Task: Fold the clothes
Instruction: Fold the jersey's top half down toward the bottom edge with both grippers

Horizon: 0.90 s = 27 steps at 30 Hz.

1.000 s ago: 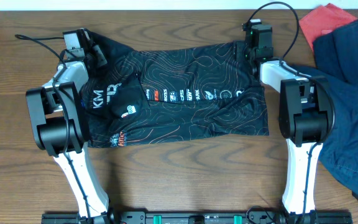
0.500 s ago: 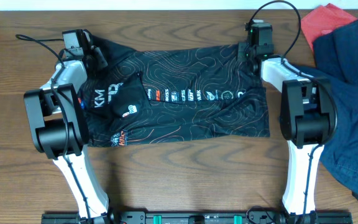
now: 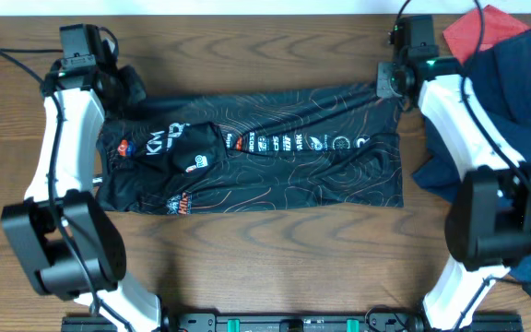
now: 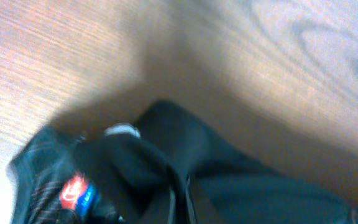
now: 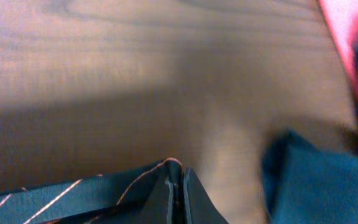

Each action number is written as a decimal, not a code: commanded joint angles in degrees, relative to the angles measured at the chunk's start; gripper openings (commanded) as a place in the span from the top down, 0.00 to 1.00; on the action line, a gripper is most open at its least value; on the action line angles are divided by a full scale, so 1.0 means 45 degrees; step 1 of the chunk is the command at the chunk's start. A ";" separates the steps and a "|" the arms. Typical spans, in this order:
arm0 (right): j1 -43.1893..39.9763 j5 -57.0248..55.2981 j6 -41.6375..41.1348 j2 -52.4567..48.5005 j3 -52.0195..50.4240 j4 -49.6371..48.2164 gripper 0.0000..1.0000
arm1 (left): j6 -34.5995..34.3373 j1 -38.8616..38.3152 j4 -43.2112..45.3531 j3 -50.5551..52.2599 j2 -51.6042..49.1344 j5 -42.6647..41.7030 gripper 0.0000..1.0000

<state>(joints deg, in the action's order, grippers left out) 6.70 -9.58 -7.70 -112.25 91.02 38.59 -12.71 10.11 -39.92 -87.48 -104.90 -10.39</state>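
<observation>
The clothes, a black jersey [image 3: 275,166] with thin orange contour lines and white logos, lie spread across the table, pulled taut along the far edge. My left gripper [image 3: 125,88] is shut on the far left corner. In the left wrist view its fingertips [image 4: 180,194] pinch dark fabric [image 4: 241,186], with a red-blue logo [image 4: 76,193] beside them. My right gripper [image 3: 390,81] is shut on the far right corner. The right wrist view shows its fingers [image 5: 191,193] closed on an orange-lined edge of the jersey [image 5: 92,193].
A dark navy fabric pile [image 3: 514,138] fills the right side and touches the right arm; it also shows in the right wrist view [image 5: 316,180]. A red cloth [image 3: 473,32] lies behind it. A black cable [image 3: 7,55] trails at the far left.
The right gripper has closed on the jersey's far right corner. Both arms have swung outward, stretching the jersey wider, and its left part has shifted slightly right.
</observation>
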 commanded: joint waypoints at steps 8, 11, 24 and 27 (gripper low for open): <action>-0.0092 -0.0544 -0.0083 0.0918 0.0010 0.4750 0.98 | -0.0010 0.0155 -0.4284 -0.0049 0.0670 0.0170 0.94; -0.0092 -0.0539 -0.0087 0.0918 0.0010 0.5761 0.99 | 0.0000 0.0170 -0.5153 0.0000 0.0670 0.0175 0.94; 0.0019 0.0160 -0.0078 0.0918 -0.0005 0.8238 0.96 | -0.0005 0.0180 -0.6552 0.0641 0.0670 0.1132 0.94; 0.0063 0.0359 -0.0083 0.0918 -0.0010 0.8461 0.94 | -0.0005 0.0180 -0.6761 0.0763 0.0670 0.1137 0.94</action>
<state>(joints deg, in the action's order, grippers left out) 6.70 -8.88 -7.68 -108.95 90.89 76.05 -12.67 10.50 -69.65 -84.88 -102.74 -6.87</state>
